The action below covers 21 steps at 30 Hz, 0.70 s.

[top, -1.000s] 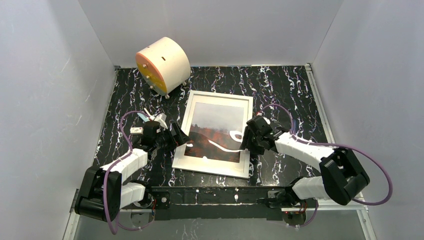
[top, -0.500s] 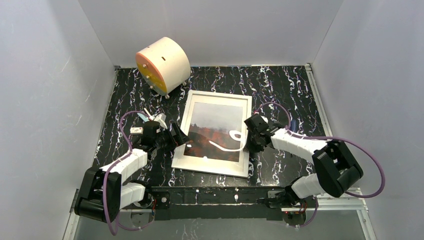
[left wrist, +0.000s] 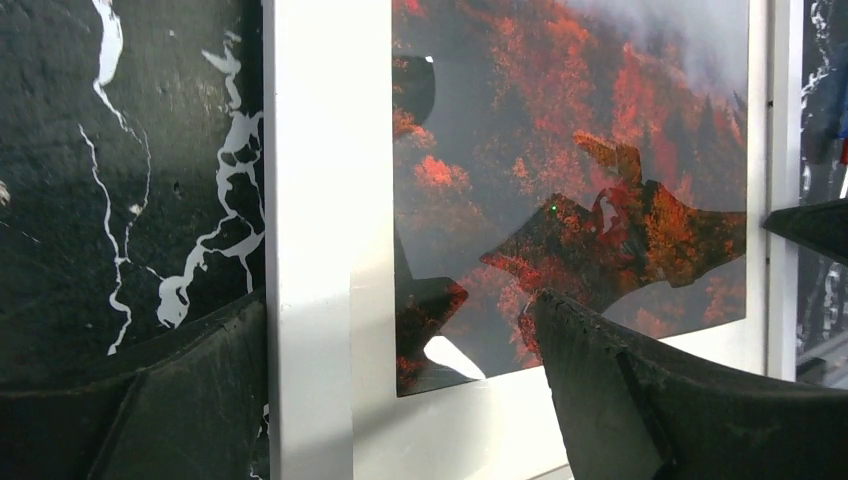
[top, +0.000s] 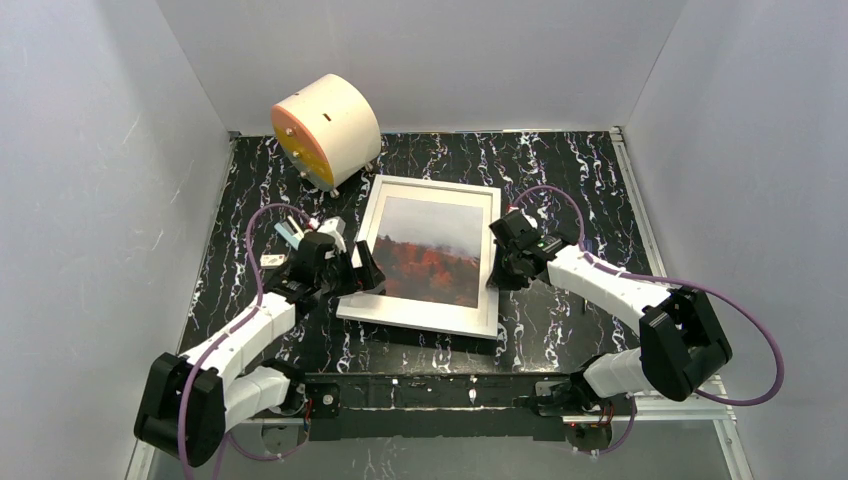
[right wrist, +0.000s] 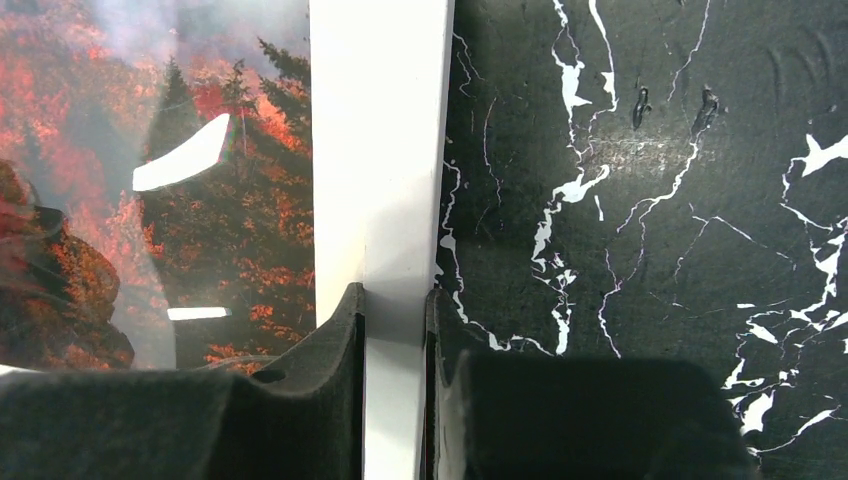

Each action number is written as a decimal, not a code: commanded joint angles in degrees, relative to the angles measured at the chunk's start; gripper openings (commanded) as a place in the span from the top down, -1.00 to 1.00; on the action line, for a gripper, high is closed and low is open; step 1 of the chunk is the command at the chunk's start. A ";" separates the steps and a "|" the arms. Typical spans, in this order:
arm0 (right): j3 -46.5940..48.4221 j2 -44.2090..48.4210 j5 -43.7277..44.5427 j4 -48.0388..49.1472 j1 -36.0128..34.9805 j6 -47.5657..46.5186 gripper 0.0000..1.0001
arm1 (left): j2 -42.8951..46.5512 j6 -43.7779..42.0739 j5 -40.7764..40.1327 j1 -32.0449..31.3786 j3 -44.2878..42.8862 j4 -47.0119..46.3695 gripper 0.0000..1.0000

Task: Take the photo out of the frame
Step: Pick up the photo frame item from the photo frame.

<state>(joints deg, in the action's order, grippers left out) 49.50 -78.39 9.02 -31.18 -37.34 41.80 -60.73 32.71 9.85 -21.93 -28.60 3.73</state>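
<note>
So the frame [top: 420, 318] is picture-side up with its near side raised off the table [top: 560, 180], and the photo [top: 430, 255] is fully inside it, behind the glass. Nothing's out yet.

The right gripper [right wrist: 395, 300] is pinched on the frame's thin white side rail, one finger on the glass side and one on the outer side, with the photo just past its inner finger. The left gripper [left wrist: 398, 300] is spread wide across the opposite rail. Its outer finger is down beside the rail over the table, and its inner finger hangs above the photo, not clamping anything as far as I can see.

What worries me is that only one side is actually held, and by a narrow strip. If the right arm lifts further or turns now, I'd guess the frame pivots around that pinch, slips out and slaps down, maybe shaking the glass loose. The left one closing carelessly could jam its inner finger onto the glass. Also the back panel is underneath, so it needs flipping, and that's a lot of swing for a skinny grip. There's a shadow under the near rail, where it's lifted.
</note>
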 commanded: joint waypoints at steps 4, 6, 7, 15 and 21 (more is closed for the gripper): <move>2.86 2.52 -2.70 4.12 -0.29 0.30 0.97 | -4.77 -4.41 -5.81 -6.13 -5.44 4.13 -0.65; 2.96 3.19 -3.15 4.77 -0.29 0.41 0.97 | -7.27 -5.84 -7.05 -7.81 -6.46 5.87 -0.46; 2.93 3.47 -3.55 5.24 -0.33 0.45 0.97 | -8.18 -6.30 -8.46 -8.61 -7.10 7.54 -0.41; 3.68 4.08 -5.67 6.44 -0.32 0.86 0.97 | -12.10 -8.43 -18.23 -13.70 -11.68 13.87 -0.12; 3.91 5.48 -3.39 6.19 -0.28 0.61 0.97 | -7.98 -7.04 -19.65 -14.25 -12.62 14.67 -0.26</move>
<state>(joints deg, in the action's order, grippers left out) 49.50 -76.18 9.41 -32.82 -36.93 41.15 -72.66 24.69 -9.76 -35.16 -38.63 18.48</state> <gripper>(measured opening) 0.272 0.589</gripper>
